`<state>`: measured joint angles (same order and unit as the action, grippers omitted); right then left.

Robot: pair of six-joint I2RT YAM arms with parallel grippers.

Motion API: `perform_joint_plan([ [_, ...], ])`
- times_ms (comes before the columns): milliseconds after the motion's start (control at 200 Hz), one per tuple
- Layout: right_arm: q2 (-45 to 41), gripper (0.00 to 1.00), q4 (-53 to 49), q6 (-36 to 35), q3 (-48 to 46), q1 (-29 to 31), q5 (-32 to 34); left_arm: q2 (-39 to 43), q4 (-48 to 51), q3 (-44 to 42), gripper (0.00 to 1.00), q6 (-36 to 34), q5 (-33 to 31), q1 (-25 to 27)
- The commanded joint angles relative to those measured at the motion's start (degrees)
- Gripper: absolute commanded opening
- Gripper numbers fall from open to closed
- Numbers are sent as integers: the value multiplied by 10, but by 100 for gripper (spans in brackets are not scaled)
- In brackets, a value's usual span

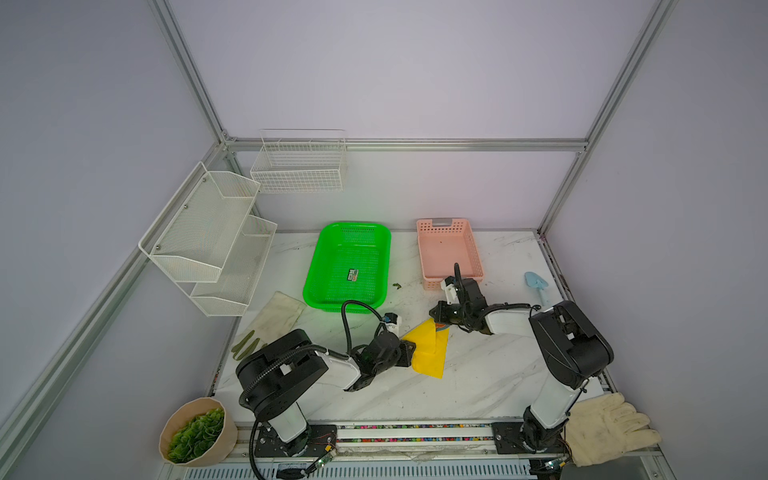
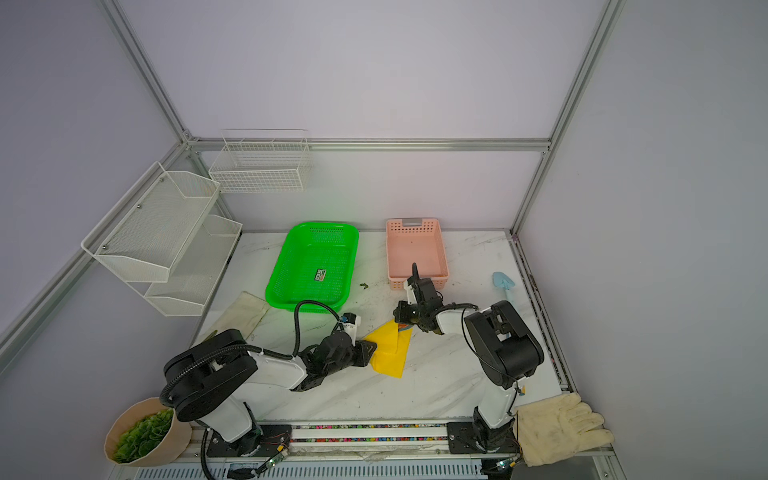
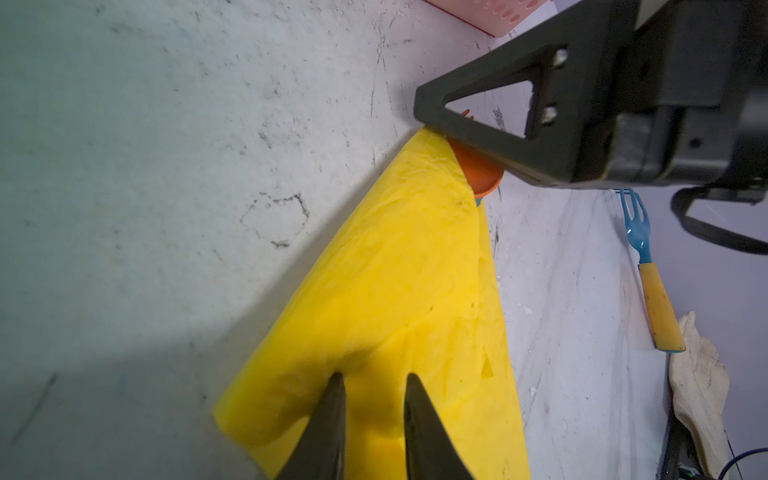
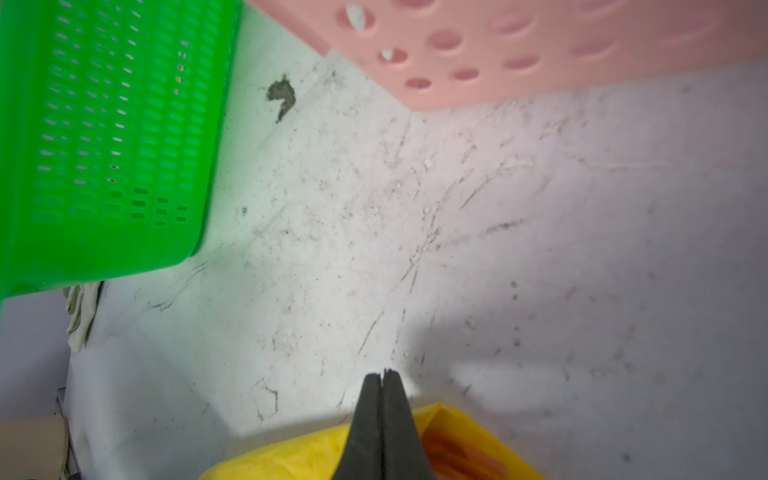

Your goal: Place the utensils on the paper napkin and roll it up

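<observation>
Left wrist view: the left hand (image 3: 375, 376) holds its two fingers a little apart, pinching a raised fold at one end of the paper napkin (image 3: 395, 291). The napkin is folded over the utensils (image 3: 478, 178) and lies on the tabletop (image 3: 166, 166). At the napkin's other end the bowl of the orange spoon (image 3: 478, 174) sticks out, with the tines of the orange fork (image 3: 467, 113) and a sliver of the teal piece (image 3: 478, 202) close by. The right hand (image 3: 424, 114) lies over that end, above the spoon bowl. Right wrist view: the right hand (image 4: 383, 374) has its fingers pressed together with nothing visible between the tips. The tips reach past the napkin's corner over bare tabletop. Both top views show the napkin (image 1: 428, 353) on the robot's side of the pink basket (image 1: 446, 249), near it but apart. The right hand sits between the pink basket and the napkin. The left hand is farther from the pink basket, at the napkin's left edge. The green basket (image 1: 345, 249) stands just left of the pink basket. The light blue shovel (image 1: 535, 282) lies to the pink basket's right.
</observation>
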<state>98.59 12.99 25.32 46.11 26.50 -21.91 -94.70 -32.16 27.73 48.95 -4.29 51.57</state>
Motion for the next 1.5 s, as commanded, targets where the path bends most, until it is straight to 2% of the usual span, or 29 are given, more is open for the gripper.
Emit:
perform_joint_plan([
  [0, -53, 0, -31, 2, 13, 21, 20, 1, 53, -23, 26, 5, -23, 2],
  [145, -65, 0, -41, 13, 14, 67, 17, -1, 53, -21, 26, 4, -24, 2],
  [380, -24, 0, -3, 43, 0, 142, 9, -4, 53, -18, 26, 4, -25, 4],
  [580, 6, 0, 26, 52, -10, 151, 15, -4, 54, -17, 26, 5, -27, 5],
  [825, 26, 0, 23, 46, -18, 132, 33, -2, 54, -20, 26, 6, -32, 7],
  [1235, -36, 0, 7, 20, -71, 12, 28, -3, 54, -21, 26, 11, -38, 8],
  [1385, -54, 0, -13, 3, -59, 6, 30, -2, 55, -22, 26, 11, -39, 8],
  [1495, -77, 0, 1, 26, -57, 12, 17, 1, 58, -24, 26, 11, -41, 8],
])
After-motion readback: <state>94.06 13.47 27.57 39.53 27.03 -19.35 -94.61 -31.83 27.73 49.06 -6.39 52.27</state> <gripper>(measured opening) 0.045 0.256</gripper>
